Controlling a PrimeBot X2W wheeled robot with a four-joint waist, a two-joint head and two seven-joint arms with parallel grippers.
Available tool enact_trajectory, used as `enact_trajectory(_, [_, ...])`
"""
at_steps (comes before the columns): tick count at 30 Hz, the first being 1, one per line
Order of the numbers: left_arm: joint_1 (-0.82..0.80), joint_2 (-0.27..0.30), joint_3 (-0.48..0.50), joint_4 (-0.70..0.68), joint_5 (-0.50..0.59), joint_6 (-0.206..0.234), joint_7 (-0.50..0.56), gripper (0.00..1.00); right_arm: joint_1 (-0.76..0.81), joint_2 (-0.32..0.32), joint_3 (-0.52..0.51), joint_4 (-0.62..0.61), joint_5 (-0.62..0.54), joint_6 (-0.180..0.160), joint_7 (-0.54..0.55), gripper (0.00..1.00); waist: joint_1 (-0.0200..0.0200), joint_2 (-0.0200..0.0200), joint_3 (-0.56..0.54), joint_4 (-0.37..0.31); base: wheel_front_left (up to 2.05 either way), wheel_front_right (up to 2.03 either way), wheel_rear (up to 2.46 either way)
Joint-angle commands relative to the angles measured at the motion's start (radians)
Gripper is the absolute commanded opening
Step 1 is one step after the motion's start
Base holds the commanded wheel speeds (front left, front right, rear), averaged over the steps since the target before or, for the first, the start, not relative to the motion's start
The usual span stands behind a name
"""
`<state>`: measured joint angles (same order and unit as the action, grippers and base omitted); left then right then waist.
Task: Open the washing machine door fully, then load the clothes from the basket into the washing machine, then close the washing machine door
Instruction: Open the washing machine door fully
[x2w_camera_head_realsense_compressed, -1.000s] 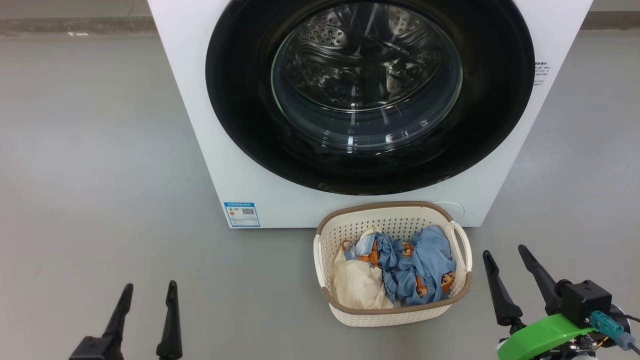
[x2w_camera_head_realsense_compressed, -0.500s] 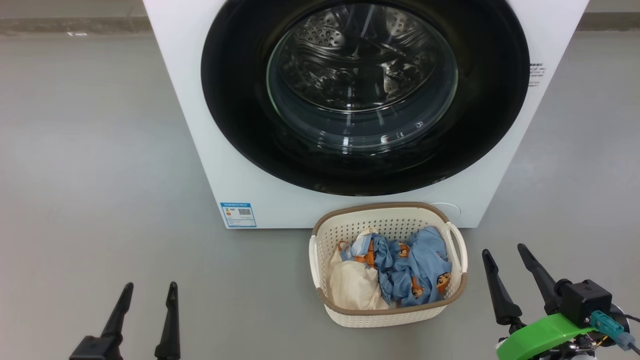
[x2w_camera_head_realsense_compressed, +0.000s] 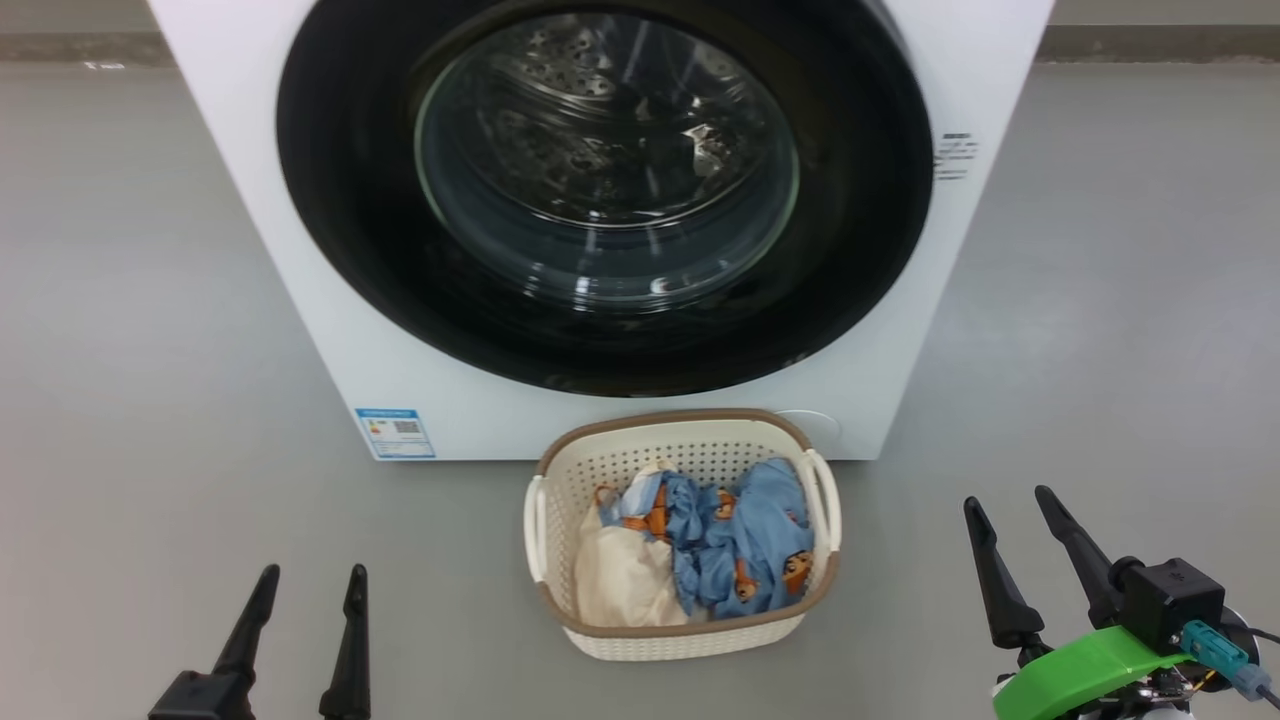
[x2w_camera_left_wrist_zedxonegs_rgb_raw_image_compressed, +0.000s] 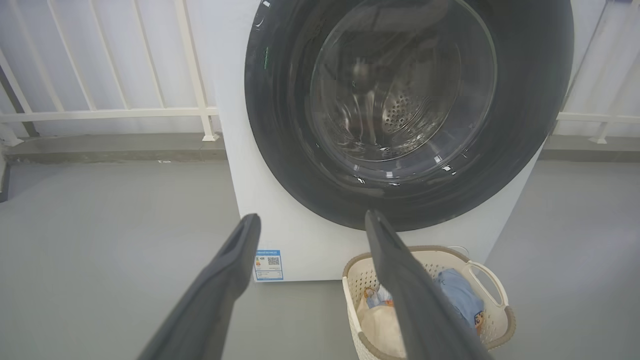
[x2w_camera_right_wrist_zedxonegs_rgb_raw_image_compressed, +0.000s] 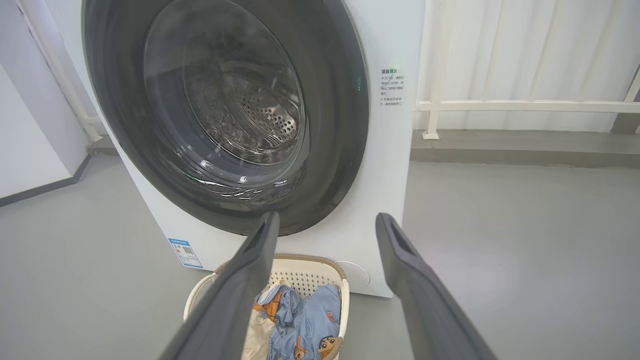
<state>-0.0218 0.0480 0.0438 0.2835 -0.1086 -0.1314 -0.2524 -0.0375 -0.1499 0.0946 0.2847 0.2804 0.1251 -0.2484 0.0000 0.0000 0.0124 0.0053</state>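
Note:
The white washing machine (x2w_camera_head_realsense_compressed: 300, 260) stands ahead with its round black door (x2w_camera_head_realsense_compressed: 860, 240) shut flat against the front; the steel drum shows through the glass. On the floor right before it sits the cream basket (x2w_camera_head_realsense_compressed: 690, 640) holding the clothes (x2w_camera_head_realsense_compressed: 745, 540), light blue printed pieces and a cream cloth. My left gripper (x2w_camera_head_realsense_compressed: 310, 575) hovers open at the lower left, well left of the basket. My right gripper (x2w_camera_head_realsense_compressed: 1010, 497) is open at the lower right, to the basket's right. Both are empty. In the wrist views the door (x2w_camera_left_wrist_zedxonegs_rgb_raw_image_compressed: 280, 150) (x2w_camera_right_wrist_zedxonegs_rgb_raw_image_compressed: 340, 125) and basket (x2w_camera_left_wrist_zedxonegs_rgb_raw_image_compressed: 495, 330) (x2w_camera_right_wrist_zedxonegs_rgb_raw_image_compressed: 320, 267) lie beyond the fingers.
Grey floor (x2w_camera_head_realsense_compressed: 130, 350) stretches on both sides of the machine. A white railing (x2w_camera_left_wrist_zedxonegs_rgb_raw_image_compressed: 100, 112) and a low kerb run behind it; a white wall (x2w_camera_right_wrist_zedxonegs_rgb_raw_image_compressed: 30, 125) stands to one side. A blue label (x2w_camera_head_realsense_compressed: 395, 432) marks the machine's lower left corner.
The whole head picture has shifted left, so the camera has turned right. Both grippers keep their places in the picture, still open. Door and basket are as before.

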Motion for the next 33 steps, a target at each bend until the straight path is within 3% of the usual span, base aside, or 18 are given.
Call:
enact_trajectory(1, [-0.048,0.011,0.034,-0.019,0.012,0.001,-0.009,1.0,-0.025,-0.01,0.019,-0.029,-0.012,0.006,-0.013,1.0,0.0,0.0,0.001,0.0,1.13,1.13,-2.25])
enact_trajectory(13, [-0.055,0.01,0.033,-0.023,0.014,0.001,-0.009,1.0,-0.034,-0.011,0.026,-0.028,-0.011,0.006,-0.013,1.0,0.0,0.0,0.017,-0.006,1.12,1.12,-2.23])
enact_trajectory(19, [-0.059,0.008,0.023,-0.047,-0.042,0.001,-0.009,1.0,-0.037,-0.012,0.021,-0.029,-0.004,0.006,-0.013,1.0,0.0,0.0,0.022,-0.009,0.96,0.96,-1.92])
enact_trajectory(33, [-0.058,0.012,0.017,-0.04,-0.053,0.001,-0.009,1.0,-0.038,-0.013,0.022,-0.027,-0.003,0.006,-0.013,1.0,0.0,0.0,0.024,-0.005,0.25,0.25,-0.49])
